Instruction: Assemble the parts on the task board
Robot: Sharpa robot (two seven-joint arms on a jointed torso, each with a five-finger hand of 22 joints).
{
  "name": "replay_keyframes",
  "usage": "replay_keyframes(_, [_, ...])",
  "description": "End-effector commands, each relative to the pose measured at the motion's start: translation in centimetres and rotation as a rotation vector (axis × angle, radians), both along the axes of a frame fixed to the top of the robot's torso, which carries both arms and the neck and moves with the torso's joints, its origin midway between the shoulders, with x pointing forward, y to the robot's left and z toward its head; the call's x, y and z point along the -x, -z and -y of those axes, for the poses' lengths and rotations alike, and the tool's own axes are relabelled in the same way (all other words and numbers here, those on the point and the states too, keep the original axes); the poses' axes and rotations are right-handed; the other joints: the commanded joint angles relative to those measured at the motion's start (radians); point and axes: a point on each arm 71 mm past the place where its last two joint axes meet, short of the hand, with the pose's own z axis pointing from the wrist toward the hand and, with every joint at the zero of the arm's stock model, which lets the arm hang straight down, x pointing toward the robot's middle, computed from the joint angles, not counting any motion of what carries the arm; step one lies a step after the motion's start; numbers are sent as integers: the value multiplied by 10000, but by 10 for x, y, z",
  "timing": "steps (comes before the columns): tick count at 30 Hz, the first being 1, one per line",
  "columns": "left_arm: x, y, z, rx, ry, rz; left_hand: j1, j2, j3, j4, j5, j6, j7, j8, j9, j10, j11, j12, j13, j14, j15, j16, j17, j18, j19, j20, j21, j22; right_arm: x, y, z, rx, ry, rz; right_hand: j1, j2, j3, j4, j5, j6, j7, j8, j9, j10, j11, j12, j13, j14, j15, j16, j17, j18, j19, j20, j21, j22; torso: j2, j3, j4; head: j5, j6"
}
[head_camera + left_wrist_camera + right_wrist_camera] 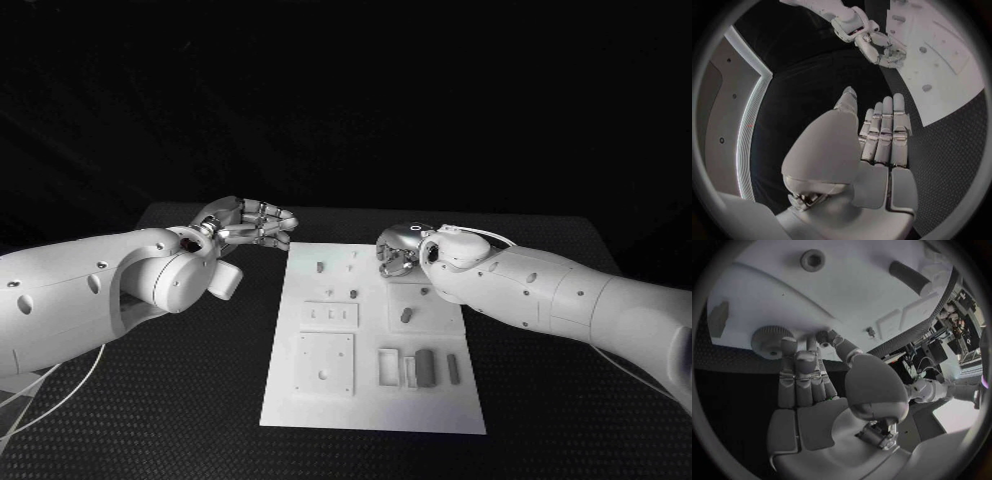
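Right hand [400, 250] down on the far end of the white board [372, 410], fingertips [787, 346] closed round a small ridged round part [768, 339] near the board's far edge. Firmness of the grip impossible to judge; contact plain in the right wrist view. Left hand [248, 224] raised off the board's far left corner, over the black table [173, 420], fingers straight and side by side, holding nothing.

Other parts lying loose on the board: a dark peg [407, 316] near its middle, a dark block [426, 366] and a slim bar [453, 369] toward its near end, a small ring [812, 259] on the near side of the round part.

Likely risks: round part slipping or tilting out of a fingertip hold if lifted fast; board shifting under sideways pressure, with nothing bracing it; rolling away off the board's far edge if dropped.
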Motion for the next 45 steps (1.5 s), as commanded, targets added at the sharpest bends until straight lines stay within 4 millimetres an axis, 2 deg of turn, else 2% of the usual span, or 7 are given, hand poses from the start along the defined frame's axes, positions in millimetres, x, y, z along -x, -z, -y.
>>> replay_keyframes(1, [0,-2,2,31,159,59,-124,1,-74,-2,-52,89,301,-57,-14,45,30,-35,12,-66,31,-48,9,170,-27,20,-41,6,6,16,-1,384,-137,-721,35,134,118,3,22,106,12,53,9,-18,27,-49,33,-29,-53,45,-19,471,-45,-80,77,230,34,-1,3,-4,-9])
replay_keyframes(6, [0,-3,2,26,166,56,-124,1,-74,-3,-53,88,301,-58,-14,44,30,-36,13,-65,31,-48,10,171,-27,20,-42,6,7,18,0,453,-133,-820,142,197,353,1,22,275,-44,102,25,34,4,-54,99,-27,-73,112,-43,471,-57,-87,152,230,39,2,16,1,-27])
replay_keyframes(14, [1,-3,0,9,135,36,-123,1,-74,-3,-54,88,301,-58,-15,44,30,-37,13,-65,31,-49,11,171,-27,20,-42,6,8,20,5,625,-100,-767,184,149,611,-11,22,507,-123,151,44,173,-53,-37,236,-32,-129,248,-76,471,-62,-107,308,231,69,11,-21,19,-8])
replay_keyframes(23, [1,-3,-2,-6,121,19,-122,-1,-74,-4,-59,89,300,-59,-15,44,30,-39,14,-65,31,-51,13,171,-27,20,-43,6,11,20,4,638,-205,-387,431,154,826,-22,23,753,-220,225,92,363,-136,12,383,-29,-208,393,-95,471,-64,-144,460,231,89,11,-7,3,22])
replay_keyframes(28, [1,-3,-2,-5,128,17,-121,-1,-74,-5,-62,91,300,-59,-16,44,30,-40,15,-65,31,-52,15,171,-27,20,-44,7,13,20,3,579,-282,-197,733,213,1200,-16,24,1261,-423,470,254,831,-340,245,620,-39,-405,515,-102,471,-35,-173,587,221,100,9,-15,-8,32])
replay_keyframes(35, [2,-3,-1,-6,148,7,-121,-2,-75,-5,-64,92,300,-59,-16,45,30,-41,15,-65,31,-53,16,172,-27,20,-44,7,13,18,2,458,-288,62,718,229,1442,-19,24,1411,-477,510,330,966,-406,303,776,-53,-471,581,-130,471,-31,-189,660,214,112,3,-3,-17,51])
replay_keyframes(45, [2,-3,-2,-15,138,0,-121,-2,-75,-5,-65,92,300,-59,-16,45,30,-42,16,-65,31,-53,17,172,-27,20,-44,7,14,14,0,131,-312,544,713,225,1454,-20,24,1418,-480,510,336,974,-410,306,788,-54,-475,587,-132,471,-30,-191,665,214,126,-8,6,-13,80])
